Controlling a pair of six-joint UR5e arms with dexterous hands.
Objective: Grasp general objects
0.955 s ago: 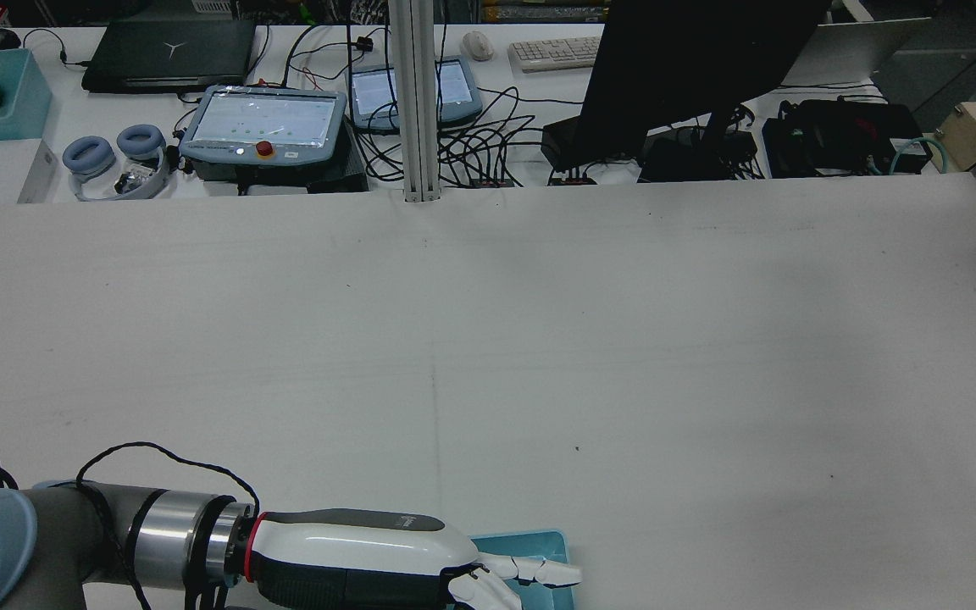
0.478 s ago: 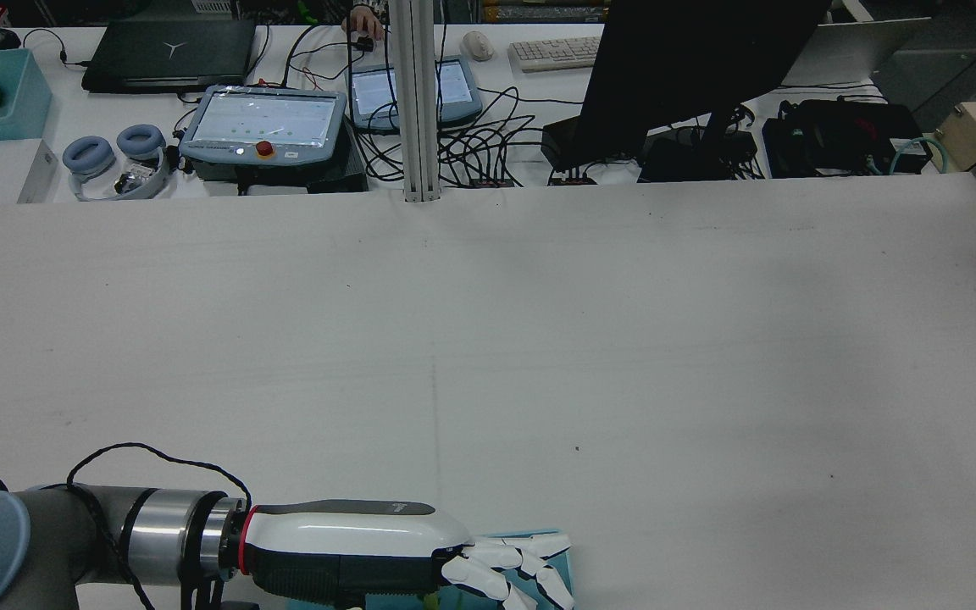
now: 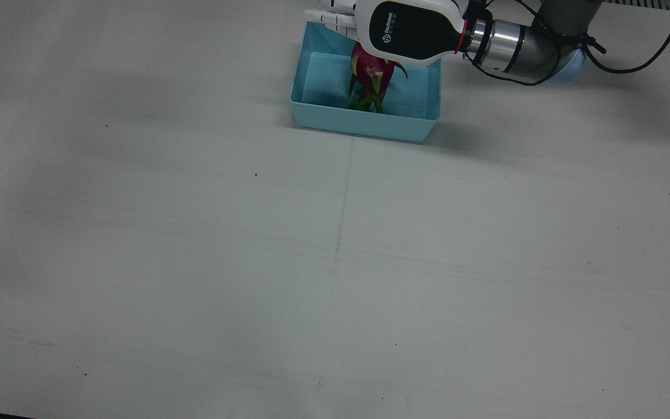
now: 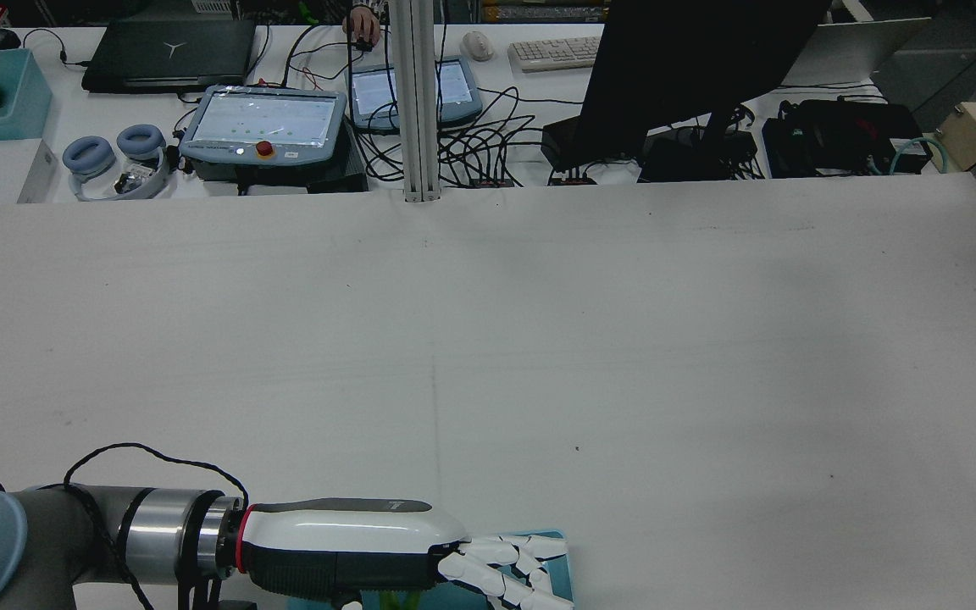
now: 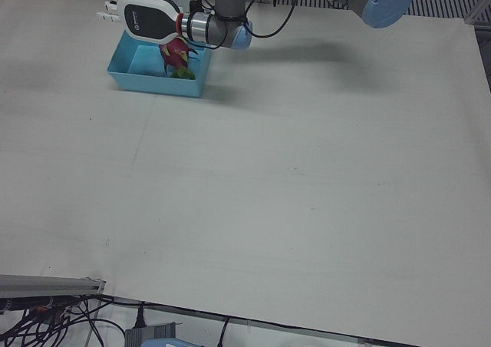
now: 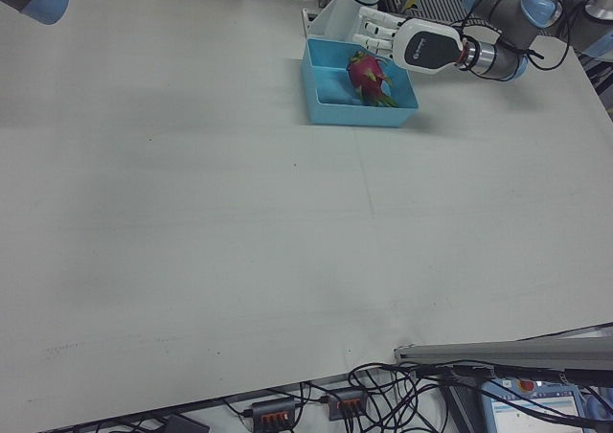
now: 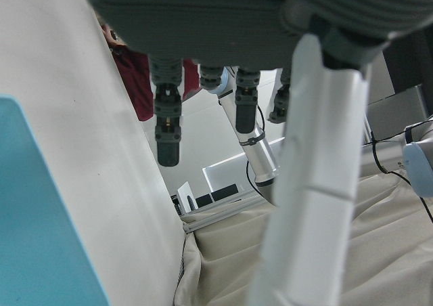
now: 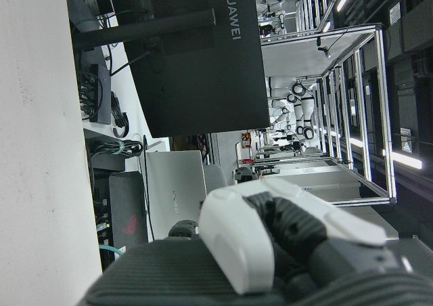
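Observation:
A pink dragon fruit point(image 3: 373, 74) with green scales lies in a light blue bin point(image 3: 364, 121) at the robot's edge of the table. My left hand point(image 3: 407, 28) hovers over the bin's rear half, just above the fruit, its fingers point(image 3: 330, 17) stretched out and spread, holding nothing. The right-front view shows the fruit point(image 6: 369, 75) resting on the bin floor below the left hand point(image 6: 419, 44). In the rear view only the left hand point(image 4: 352, 551) and a bin corner point(image 4: 560, 542) show. The right hand point(image 8: 237, 245) appears only in its own view, as a white part up close.
The white table point(image 3: 335, 244) stretches wide in front of the bin. Past its far edge in the rear view stand a post point(image 4: 416, 102), a monitor point(image 4: 691, 68), teach pendants point(image 4: 263, 123) and cables. A person's hand point(image 4: 361, 24) rests on that desk.
The left hand has shifted slightly and its fingers have spread apart over the bin. A person's hand has come into view at the far desk.

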